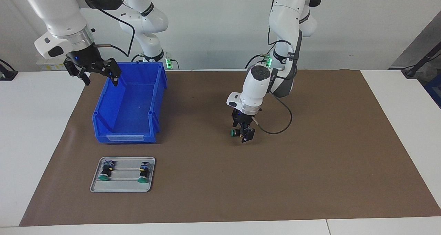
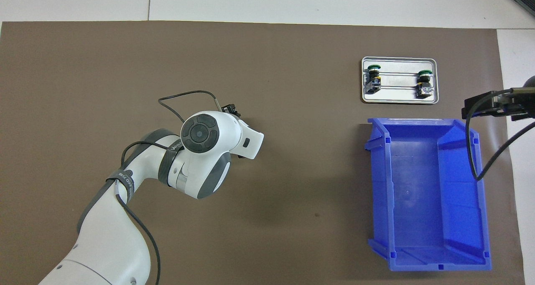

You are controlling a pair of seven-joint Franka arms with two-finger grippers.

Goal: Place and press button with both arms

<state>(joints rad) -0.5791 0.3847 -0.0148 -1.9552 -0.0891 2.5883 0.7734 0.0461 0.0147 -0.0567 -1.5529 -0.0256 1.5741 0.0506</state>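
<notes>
My left gripper (image 1: 244,134) is open around a green-capped button (image 1: 235,132) that lies on the brown mat, its cap turned sideways; in the overhead view my own wrist hides it. Two identical buttons (image 1: 104,171) (image 1: 143,173) lie on a small grey tray (image 1: 122,188), also seen in the overhead view (image 2: 373,77) (image 2: 424,83). My right gripper (image 1: 100,75) is open and empty, raised over the rim of the blue bin (image 1: 132,124) at the right arm's end of the table.
The blue bin (image 2: 430,193) holds nothing. The grey tray (image 2: 399,100) lies farther from the robots than the bin. The brown mat (image 1: 327,159) covers most of the table. A cable (image 1: 275,124) loops from my left wrist.
</notes>
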